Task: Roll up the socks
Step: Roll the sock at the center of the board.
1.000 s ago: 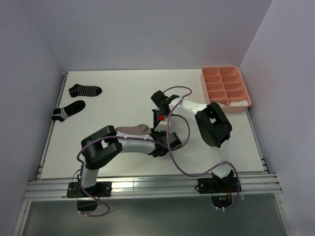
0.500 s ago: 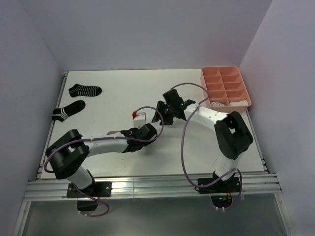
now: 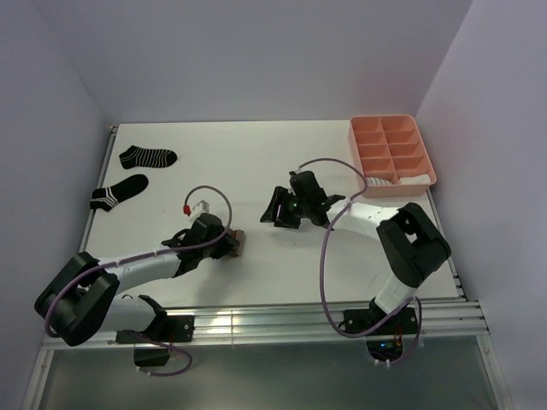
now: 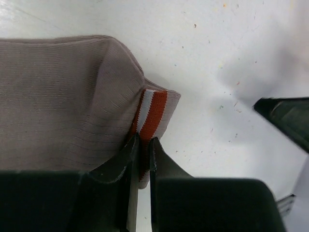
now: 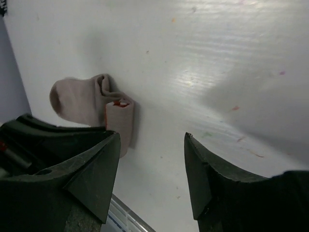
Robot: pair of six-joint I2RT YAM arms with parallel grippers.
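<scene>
The taupe sock (image 4: 63,96) with a red-white cuff (image 4: 153,104) lies on the white table, and my left gripper (image 4: 143,141) is shut on that cuff. From above, the sock (image 3: 239,240) shows only as a small bunch at the left gripper (image 3: 227,243). My right gripper (image 3: 273,211) stands open and empty to the right of it, apart from the sock. In the right wrist view the sock (image 5: 79,99) lies beyond the left jaw of that gripper (image 5: 152,140), its cuff end folded into a short roll. Two black white-striped socks (image 3: 147,156) (image 3: 120,191) lie flat at the far left.
A pink compartment tray (image 3: 391,125) stands at the far right, with pale fabric (image 3: 410,181) in its near cells. Grey walls close the table on three sides. A metal rail runs along the near edge.
My left gripper has dragged the taupe sock left and toward the near edge. My right gripper has opened, released the sock and risen.
</scene>
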